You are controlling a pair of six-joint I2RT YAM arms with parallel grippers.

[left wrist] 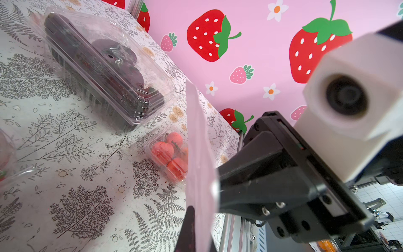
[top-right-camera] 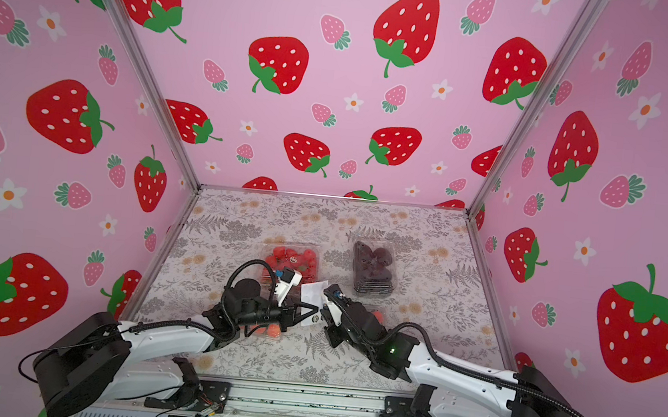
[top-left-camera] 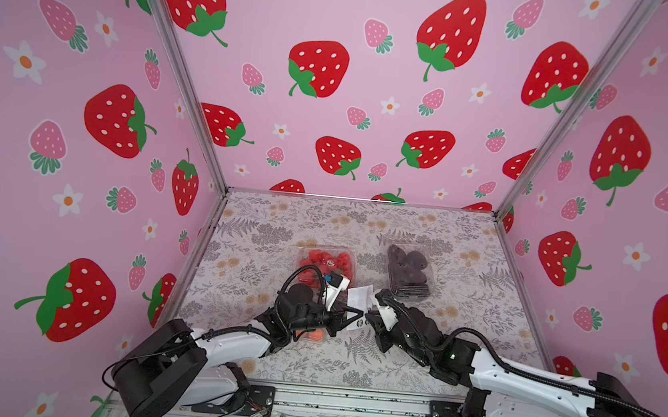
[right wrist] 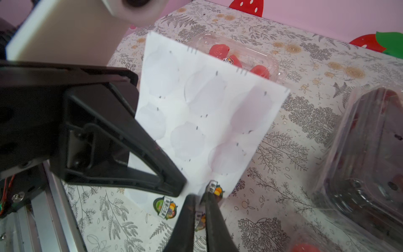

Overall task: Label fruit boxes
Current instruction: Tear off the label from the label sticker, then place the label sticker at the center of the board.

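Observation:
Both top views show the strawberry box and the dark-fruit box side by side mid-table. A box of orange-red fruit lies half hidden under my left wrist. Another small box of orange-pink fruit sits by my right arm. My left gripper is shut on the white sticker sheet and holds it upright. My right gripper meets the sheet's lower edge, jaws nearly closed, with a colourful sticker curling at its tip.
More stickers remain on the sheet's lower part. Pink strawberry-print walls close in the table on three sides. The metal rail runs along the front edge, behind both arms.

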